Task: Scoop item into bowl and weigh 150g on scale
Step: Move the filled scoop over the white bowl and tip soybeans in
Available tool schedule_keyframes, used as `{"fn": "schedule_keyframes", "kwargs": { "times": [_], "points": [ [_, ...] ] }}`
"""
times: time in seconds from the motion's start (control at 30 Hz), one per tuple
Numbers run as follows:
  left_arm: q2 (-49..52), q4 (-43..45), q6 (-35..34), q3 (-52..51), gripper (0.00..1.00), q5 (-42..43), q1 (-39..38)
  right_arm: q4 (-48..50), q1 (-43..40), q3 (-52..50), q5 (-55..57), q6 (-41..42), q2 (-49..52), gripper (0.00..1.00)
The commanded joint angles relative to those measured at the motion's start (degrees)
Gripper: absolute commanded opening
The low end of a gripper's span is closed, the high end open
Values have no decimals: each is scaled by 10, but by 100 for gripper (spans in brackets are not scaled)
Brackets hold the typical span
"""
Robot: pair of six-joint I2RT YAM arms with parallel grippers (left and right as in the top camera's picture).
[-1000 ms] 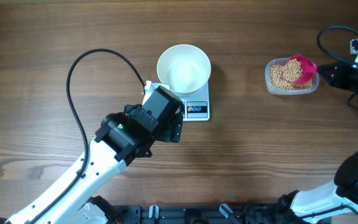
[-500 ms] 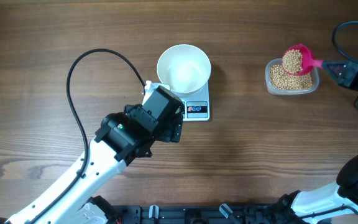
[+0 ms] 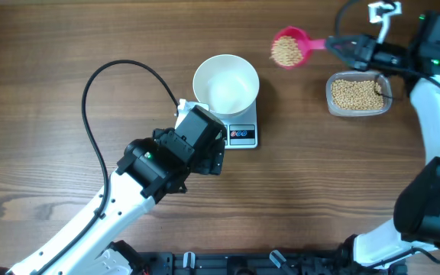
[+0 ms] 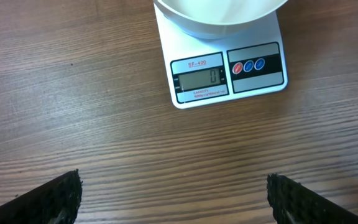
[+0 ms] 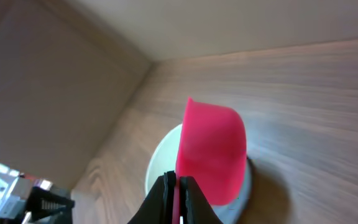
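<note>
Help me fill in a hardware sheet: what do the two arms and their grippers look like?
The left arm and right arm have white links and black joint housings. A looping black cable trails from the left one, which shows a green light. The left gripper has black textured fingers; the right gripper has dark ones.
</note>
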Motion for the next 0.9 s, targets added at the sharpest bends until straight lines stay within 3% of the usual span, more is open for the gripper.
{"fn": "schedule_keyframes", "kwargs": {
  "times": [0.0, 0.27, 0.87],
  "points": [
    [-1, 0, -1, -2, 100, -1, 2, 40, 52, 4, -28, 40, 7, 4],
    [-1, 0, -1, -2, 100, -1, 2, 76, 143, 4, 83, 18, 7, 4],
    [-1, 0, -1, -2, 100, -1, 2, 3, 242, 4, 318, -205, -67, 4]
  ]
}}
